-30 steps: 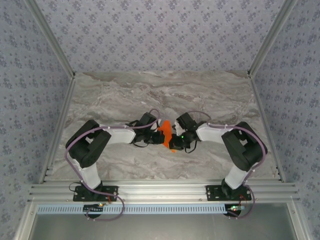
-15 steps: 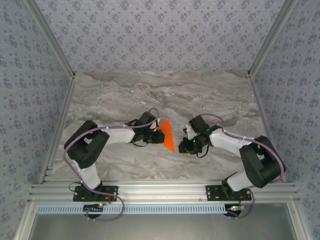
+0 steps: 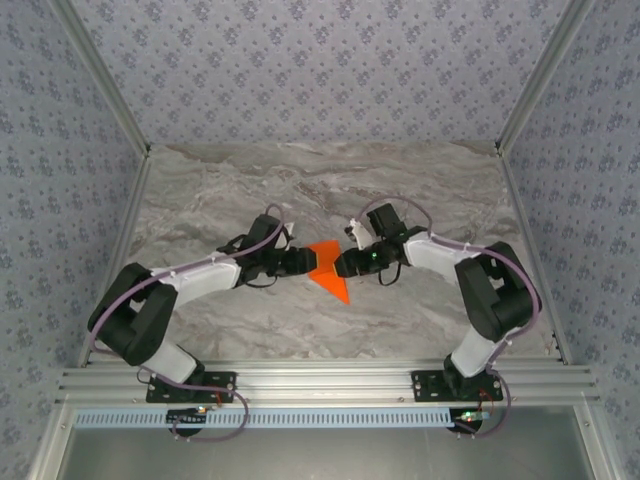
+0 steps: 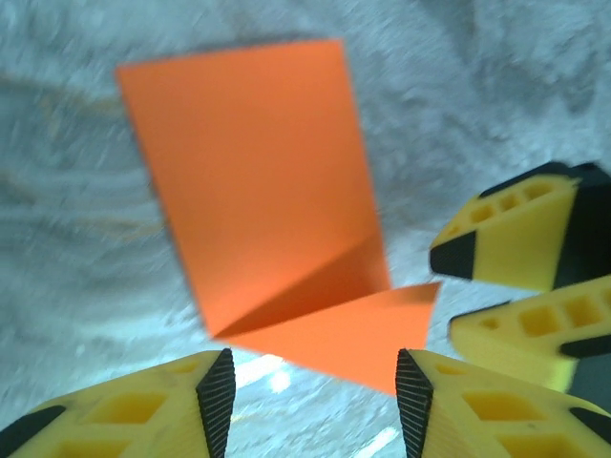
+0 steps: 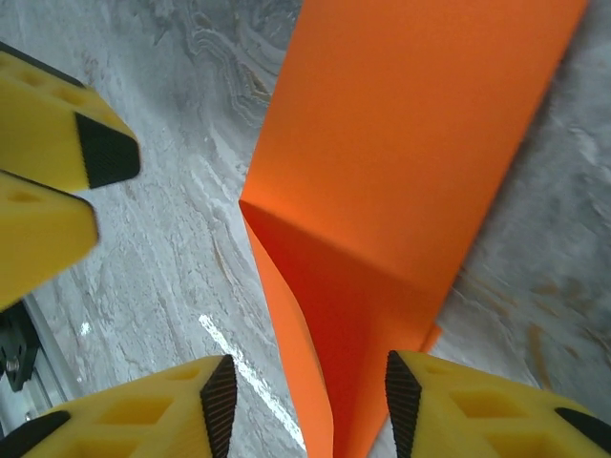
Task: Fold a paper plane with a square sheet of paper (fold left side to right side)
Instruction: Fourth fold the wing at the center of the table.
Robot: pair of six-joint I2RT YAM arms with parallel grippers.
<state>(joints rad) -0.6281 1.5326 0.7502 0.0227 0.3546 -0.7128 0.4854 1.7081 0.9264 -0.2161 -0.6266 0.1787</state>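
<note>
The square sheet of paper (image 3: 327,270) lies creased on the marble table as a bright orange folded shape, with one flap lifted off the surface. In the left wrist view the paper (image 4: 258,172) lies ahead and its raised flap (image 4: 353,329) reaches toward my left gripper (image 4: 315,401), which is open and touches nothing. My right gripper (image 5: 304,401) is open too, its pads on either side of the paper's (image 5: 420,143) standing fold without pinching it. From above, the left gripper (image 3: 300,262) and right gripper (image 3: 343,265) face each other across the paper.
Bare marble table (image 3: 320,190) stretches behind and to both sides of the arms. Patterned walls enclose it and an aluminium rail (image 3: 320,380) runs along the near edge. The right gripper's fingers (image 4: 506,239) show beside the paper in the left wrist view.
Both grippers were shut together at the paper a second ago and have opened. The right arm swung away to the right, then came back to the paper. The left arm moved slightly left.
</note>
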